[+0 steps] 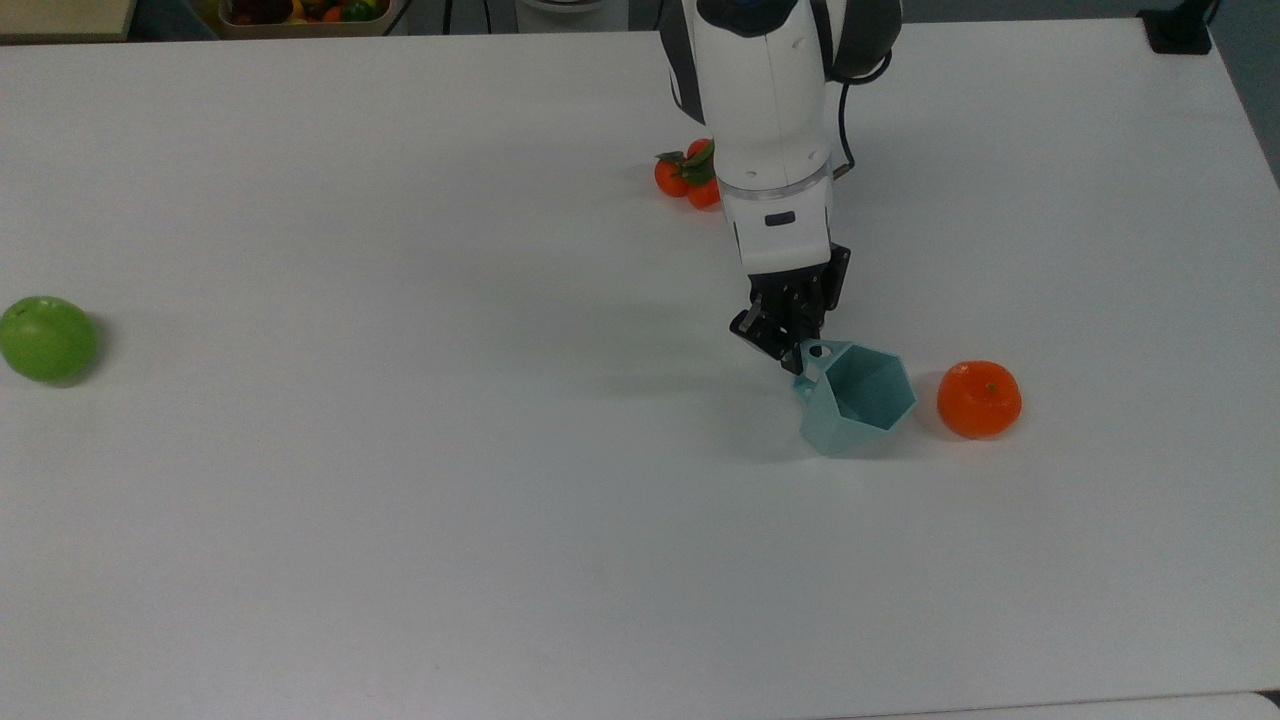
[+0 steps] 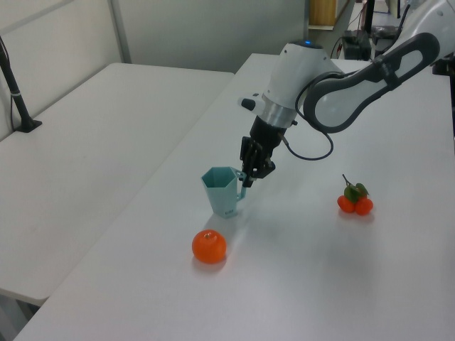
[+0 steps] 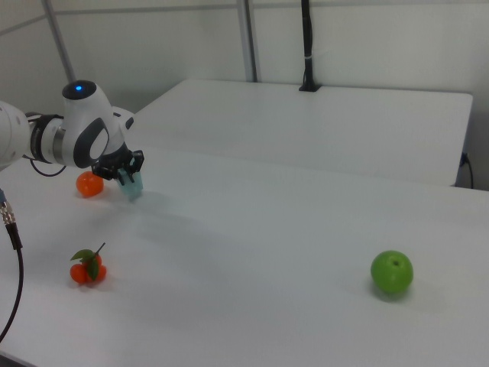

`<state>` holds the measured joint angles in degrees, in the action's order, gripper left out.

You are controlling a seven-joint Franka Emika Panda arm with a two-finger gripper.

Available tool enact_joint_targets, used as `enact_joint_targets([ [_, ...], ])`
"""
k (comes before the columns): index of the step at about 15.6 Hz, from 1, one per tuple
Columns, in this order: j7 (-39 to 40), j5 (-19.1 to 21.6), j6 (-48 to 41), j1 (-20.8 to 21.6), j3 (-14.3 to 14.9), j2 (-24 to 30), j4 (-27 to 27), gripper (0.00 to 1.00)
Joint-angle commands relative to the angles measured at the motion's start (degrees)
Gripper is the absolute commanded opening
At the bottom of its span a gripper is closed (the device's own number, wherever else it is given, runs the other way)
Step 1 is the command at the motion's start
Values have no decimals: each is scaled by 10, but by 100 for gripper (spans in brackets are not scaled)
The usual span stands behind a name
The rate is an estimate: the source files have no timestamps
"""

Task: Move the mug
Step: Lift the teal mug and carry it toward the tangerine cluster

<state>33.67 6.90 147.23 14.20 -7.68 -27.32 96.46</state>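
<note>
**Tool pinching the mug by its handle**

You have the tool (image 1: 795, 345) clamped on the flat handle of the mug (image 1: 858, 398), its dark fingers pressed onto the handle from both sides. In the top view the handle points up and to the top view's left, and the round hole in it shows just below the fingers. The mug is tipped in the top view, its six-sided rim facing up and toward the top view's right.

In the left view the tool (image 2: 250, 172) comes down onto the handle from above and the mug (image 2: 221, 192) looks nearly upright, with its shadow on the tabletop (image 2: 320, 270) beneath it. You cannot tell from these views whether its base touches the surface or hangs just clear of it. In the right view the tool (image 3: 127, 174) covers most of the mug (image 3: 133, 187).

An orange (image 1: 979, 399) sits near the mug on the top view's right, apart from it; in the left view the same orange (image 2: 209, 246) lies in front of the mug. A small cluster of little oranges with green leaves (image 1: 688, 176) lies beside the arm (image 1: 766, 130), farther up the top view. A green apple (image 1: 45, 338) rests well apart, near the top view's left edge of the tabletop (image 1: 400, 500). A tray of mixed fruit (image 1: 300, 12) shows past the tabletop's far edge.
</note>
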Motion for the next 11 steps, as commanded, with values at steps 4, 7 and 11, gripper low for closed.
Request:
enact_joint_targets([
  [4,-22,12,-31,-12,-4,55,13,0],
  [7,-32,27,-87,-22,-3,96,13,0],
  [11,-33,39,-190,-45,2,161,16,0],
])
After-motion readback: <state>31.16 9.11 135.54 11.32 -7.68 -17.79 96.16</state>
